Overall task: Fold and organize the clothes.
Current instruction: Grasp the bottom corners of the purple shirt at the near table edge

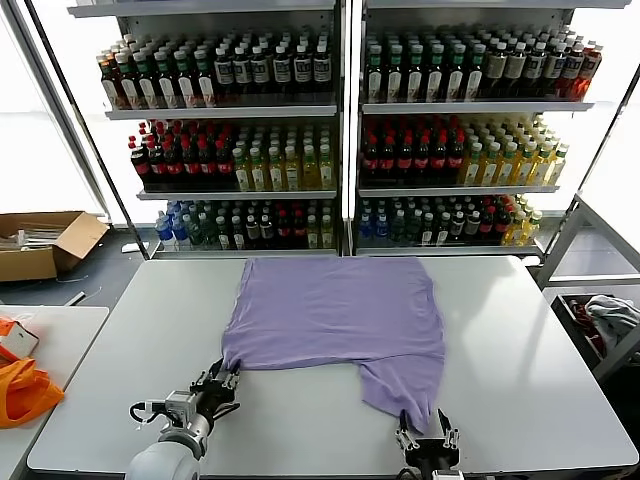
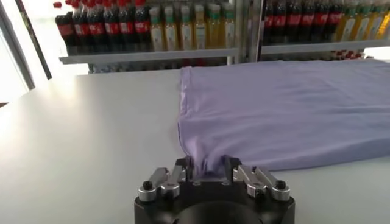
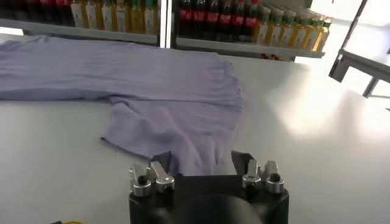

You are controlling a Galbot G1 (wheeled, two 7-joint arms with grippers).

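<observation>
The lavender T-shirt point(image 1: 335, 310) lies on the white table point(image 1: 540, 350), graphic hidden, with a narrower flap hanging towards the near right. My left gripper point(image 1: 225, 380) is at the shirt's near left corner. In the left wrist view point(image 2: 206, 167) its fingers are closing on a bunched bit of the shirt's point(image 2: 286, 109) edge. My right gripper point(image 1: 428, 437) is at the tip of the near right flap. In the right wrist view point(image 3: 201, 161) its fingers stand wide apart, with the shirt's point(image 3: 170, 91) fabric lying between them.
Drink shelves point(image 1: 340, 130) stand behind the table. An orange fabric item point(image 1: 20, 390) lies on a side table at the left, with a cardboard box point(image 1: 45, 245) on the floor beyond. A grey-white cloth heap point(image 1: 612, 315) sits in a bin at the right.
</observation>
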